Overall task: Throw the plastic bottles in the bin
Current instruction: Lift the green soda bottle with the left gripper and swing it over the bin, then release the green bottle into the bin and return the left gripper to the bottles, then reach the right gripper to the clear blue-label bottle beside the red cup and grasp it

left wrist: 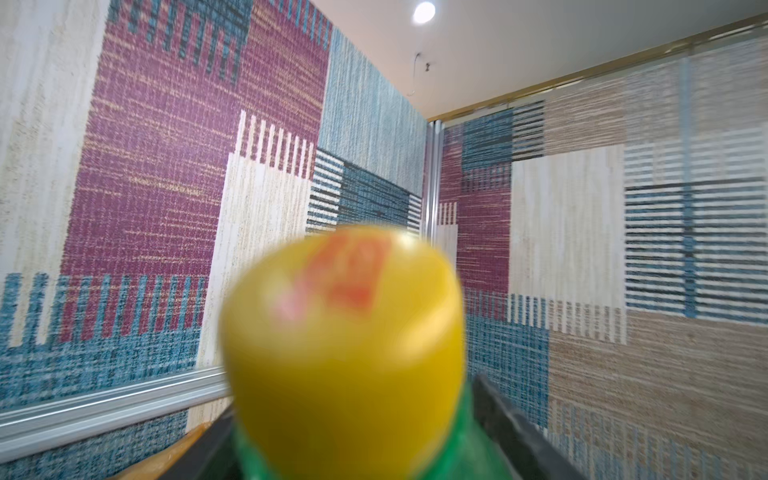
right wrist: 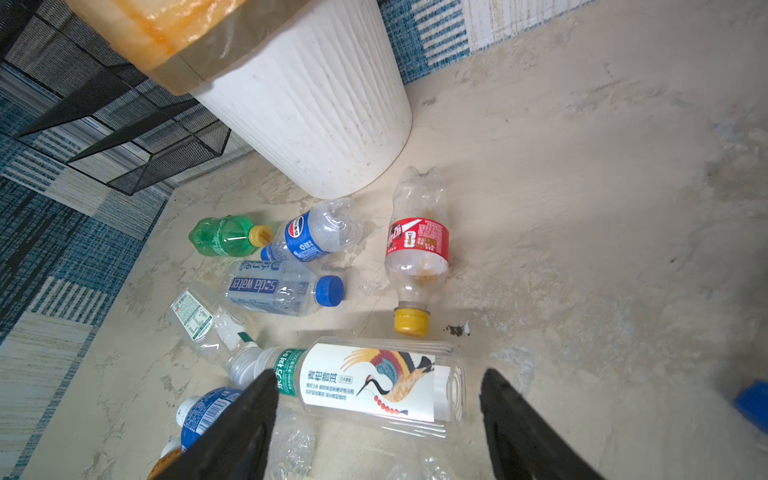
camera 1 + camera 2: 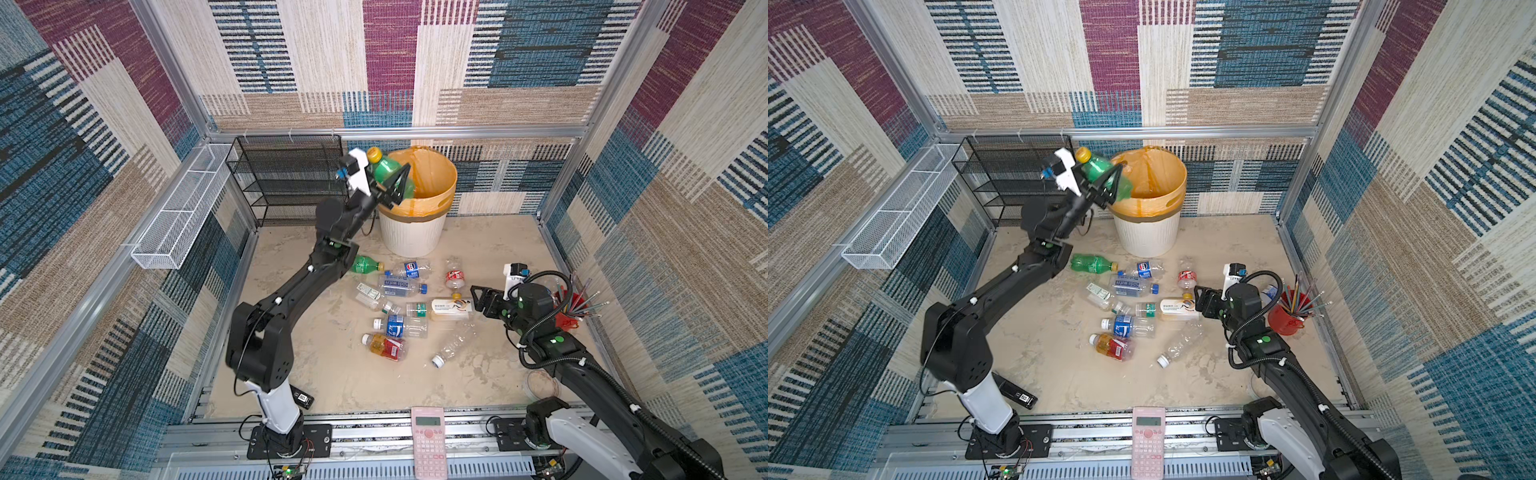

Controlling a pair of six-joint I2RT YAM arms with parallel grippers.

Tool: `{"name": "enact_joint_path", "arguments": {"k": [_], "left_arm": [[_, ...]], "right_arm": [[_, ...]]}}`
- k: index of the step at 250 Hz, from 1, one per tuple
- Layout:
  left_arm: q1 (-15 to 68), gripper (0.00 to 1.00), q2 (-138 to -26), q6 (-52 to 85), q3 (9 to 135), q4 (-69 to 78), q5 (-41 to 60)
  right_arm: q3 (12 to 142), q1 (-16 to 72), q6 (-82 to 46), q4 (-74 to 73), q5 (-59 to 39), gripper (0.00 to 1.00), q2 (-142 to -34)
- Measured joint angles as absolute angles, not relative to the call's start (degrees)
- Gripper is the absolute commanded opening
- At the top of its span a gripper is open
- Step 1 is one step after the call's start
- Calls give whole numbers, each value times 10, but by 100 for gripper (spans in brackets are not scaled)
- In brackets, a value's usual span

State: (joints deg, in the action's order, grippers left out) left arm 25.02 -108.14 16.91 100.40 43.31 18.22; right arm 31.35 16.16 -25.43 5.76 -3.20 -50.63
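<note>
Your left gripper [image 3: 394, 183] has its fingers on either side of the green bottle [image 3: 385, 169], gripping it. The bottle hangs over the bin [image 3: 411, 237] rim, upper middle in both top views. Your right gripper [image 2: 380, 376] has its fingers spread apart just short of the white-label bottle [image 2: 374, 390], which lies centre right in the top views.

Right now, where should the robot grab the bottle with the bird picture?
Grab the bird bottle around its label, coming down from above. It lies on its side, and the walls there are straight, unlike the neck. The right gripper is open near it, but its jaws span the long way, so it should probably turn first.
</note>
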Motion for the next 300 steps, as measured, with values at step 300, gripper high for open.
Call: {"name": "enact_joint_path", "arguments": {"k": [300], "left_arm": [[256,81,-525,145,345,133,30]], "right_arm": [[351,160,-333,183,12,79,-576]]}}
